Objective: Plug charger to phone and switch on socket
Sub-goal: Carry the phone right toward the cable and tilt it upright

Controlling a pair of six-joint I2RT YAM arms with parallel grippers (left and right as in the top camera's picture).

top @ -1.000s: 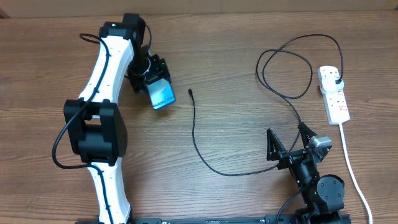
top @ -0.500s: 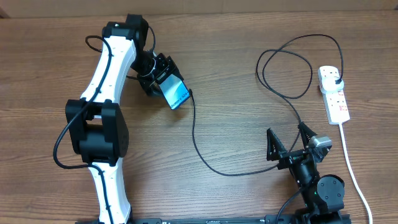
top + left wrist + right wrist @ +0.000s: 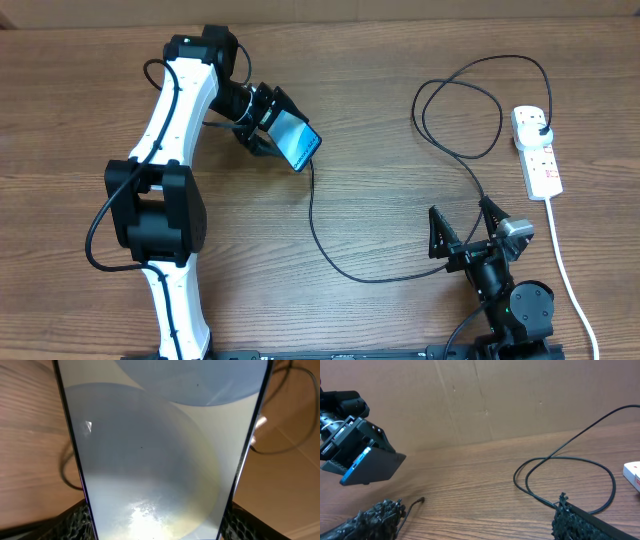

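Observation:
My left gripper [image 3: 268, 125] is shut on the phone [image 3: 297, 140] and holds it tilted above the table at the upper middle; its lit screen fills the left wrist view [image 3: 160, 445]. The phone also shows from behind in the right wrist view [image 3: 370, 465]. The charger cable [image 3: 312, 215] runs from under the phone across the table, loops at the upper right and ends in a black plug [image 3: 541, 131] seated in the white socket strip [image 3: 538, 152]. Its connector tip [image 3: 421, 499] lies on the wood below the phone. My right gripper [image 3: 466, 228] is open and empty at the lower right.
The strip's thick white cord [image 3: 566, 270] runs down the right side to the front edge. A cardboard wall [image 3: 485, 395] stands behind the table. The cable's loop [image 3: 458, 115] lies between the phone and the strip.
My left gripper has carried the phone to the right, from left of the cable tip to above it, and tilted it. The right arm has not moved.

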